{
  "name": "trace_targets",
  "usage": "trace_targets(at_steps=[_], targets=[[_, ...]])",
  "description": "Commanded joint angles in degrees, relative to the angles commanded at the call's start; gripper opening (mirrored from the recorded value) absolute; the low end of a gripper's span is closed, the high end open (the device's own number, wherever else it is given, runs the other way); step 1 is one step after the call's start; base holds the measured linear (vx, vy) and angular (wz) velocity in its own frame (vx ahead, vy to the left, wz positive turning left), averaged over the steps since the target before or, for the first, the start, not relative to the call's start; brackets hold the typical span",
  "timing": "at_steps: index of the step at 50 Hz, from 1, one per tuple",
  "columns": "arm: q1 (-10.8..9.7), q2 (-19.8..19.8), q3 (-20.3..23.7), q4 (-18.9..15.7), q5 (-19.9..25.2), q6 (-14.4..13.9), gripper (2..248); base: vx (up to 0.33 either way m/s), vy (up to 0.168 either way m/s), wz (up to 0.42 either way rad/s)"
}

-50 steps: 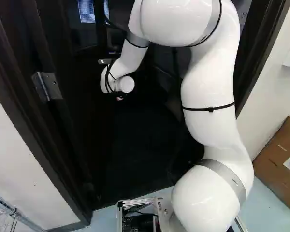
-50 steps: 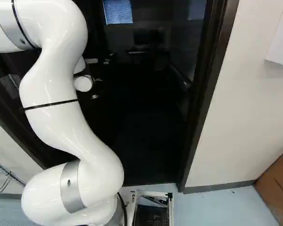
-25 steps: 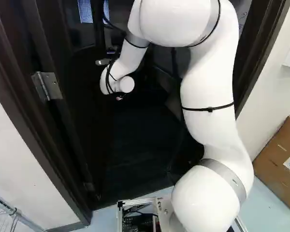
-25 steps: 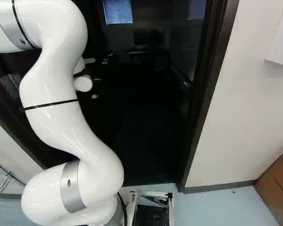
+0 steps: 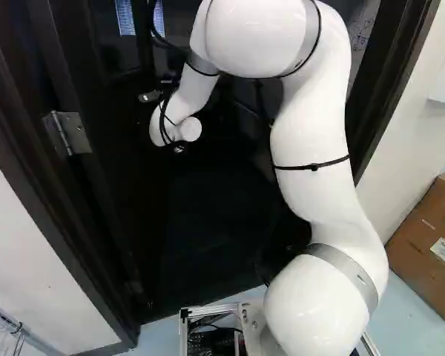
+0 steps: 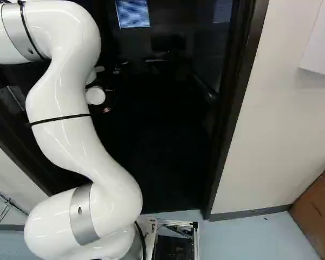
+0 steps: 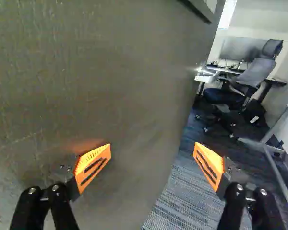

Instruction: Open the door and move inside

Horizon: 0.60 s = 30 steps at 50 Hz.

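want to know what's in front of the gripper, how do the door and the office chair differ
The door is one flat, plain panel; the chair has a headrest, back and seat.
The door hangs on a hinge, while the chair stands on wheels.
The door is close to the open fingers; the chair is farther off, inside the room past the door's edge.

The arm (image 5: pixel 309 133) has a smooth, glossy white shell. The door (image 7: pixel 101 81) looks matt and slightly rough; its hinge (image 5: pixel 71 133) is metal. The box (image 5: pixel 426 252) is brown cardboard.
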Motion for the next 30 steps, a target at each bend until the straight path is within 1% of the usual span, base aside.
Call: trace_targets(at_steps=[13,30], targets=[[0.8,-2.29,-2.95,-2.79,0.0,0.0,247,0.0,0.0,0.0],[0.96,-2.68,-3.45,-6.42,0.0,0.0,247,0.0,0.0,0.0]])
